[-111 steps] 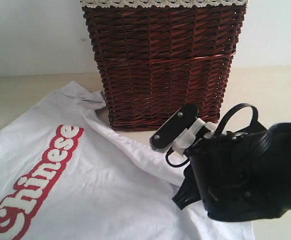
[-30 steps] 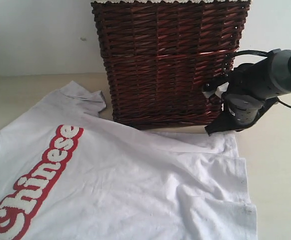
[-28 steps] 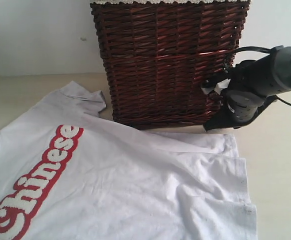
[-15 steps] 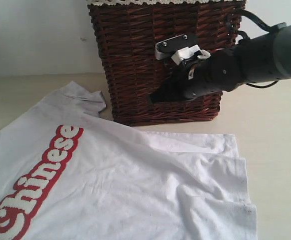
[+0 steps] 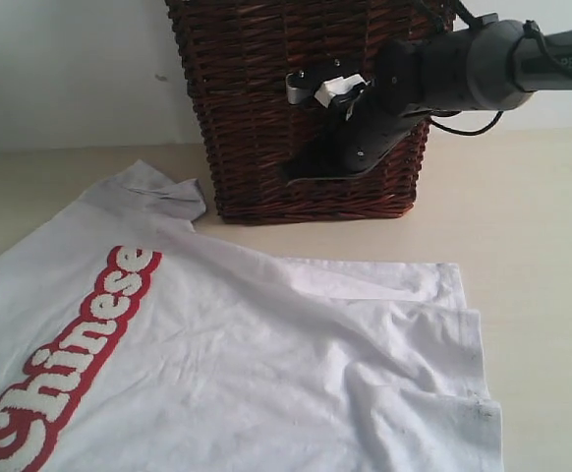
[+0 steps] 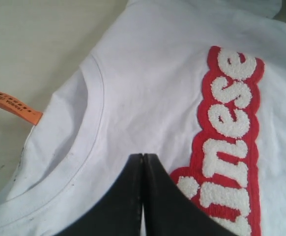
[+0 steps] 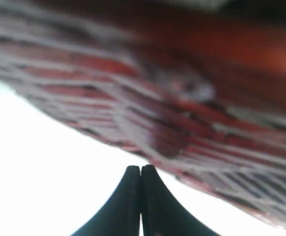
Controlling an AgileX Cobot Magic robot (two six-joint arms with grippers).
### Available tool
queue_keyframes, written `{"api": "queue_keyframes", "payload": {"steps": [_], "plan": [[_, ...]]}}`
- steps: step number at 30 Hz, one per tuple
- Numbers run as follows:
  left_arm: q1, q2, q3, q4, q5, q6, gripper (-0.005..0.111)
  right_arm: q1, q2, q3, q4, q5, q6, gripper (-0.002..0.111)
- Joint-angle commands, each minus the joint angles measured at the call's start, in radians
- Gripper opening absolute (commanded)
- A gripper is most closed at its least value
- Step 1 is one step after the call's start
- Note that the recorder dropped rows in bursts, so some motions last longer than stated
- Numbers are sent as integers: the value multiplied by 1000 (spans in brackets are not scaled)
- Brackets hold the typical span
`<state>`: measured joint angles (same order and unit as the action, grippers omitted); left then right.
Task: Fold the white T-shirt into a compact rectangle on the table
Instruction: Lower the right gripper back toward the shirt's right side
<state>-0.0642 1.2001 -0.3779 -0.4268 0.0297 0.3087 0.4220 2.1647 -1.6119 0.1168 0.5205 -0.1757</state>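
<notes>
Exterior view: the right gripper [image 5: 304,170] has moved back since half a second ago and now hangs in front of the wicker basket [image 5: 247,108]. Its black jaws are pressed together and hold nothing. The basket sits slightly farther back than before. The white T-shirt [image 5: 266,374] has not moved and lies spread chest-up on the near left of the table [image 5: 542,246]. Its far sleeve lies just beside the basket's left foot, and its hem is rumpled at the right.

The left gripper [image 6: 142,160] is likewise closed and empty, over the shirt between collar [image 6: 86,142] and lettering [image 6: 229,123]. An orange tag [image 6: 15,107] sticks out at the neck, its print too small to read. The chest reads "Chinese", and the right arm shows letters ending "PER".
</notes>
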Motion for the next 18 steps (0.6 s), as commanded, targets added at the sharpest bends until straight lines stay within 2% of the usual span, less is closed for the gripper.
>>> {"api": "queue_keyframes", "payload": {"steps": [1, 6, 12, 15, 18], "plan": [[-6, -5, 2, -5, -5, -2, 0, 16, -18, 42, 150, 107, -167, 0], [-6, -5, 2, -5, -1, -2, 0, 32, -205, 290, 177, 20, -207, 0], [-6, -5, 2, -7, -1, -2, 0, 32, -430, 573, 169, -75, -165, 0], [-6, -5, 2, -7, -1, -2, 0, 30, -457, 653, 71, -99, -51, 0], [-6, -5, 2, -7, 8, -2, 0, 30, -419, 686, -134, -108, 165, 0]]}}
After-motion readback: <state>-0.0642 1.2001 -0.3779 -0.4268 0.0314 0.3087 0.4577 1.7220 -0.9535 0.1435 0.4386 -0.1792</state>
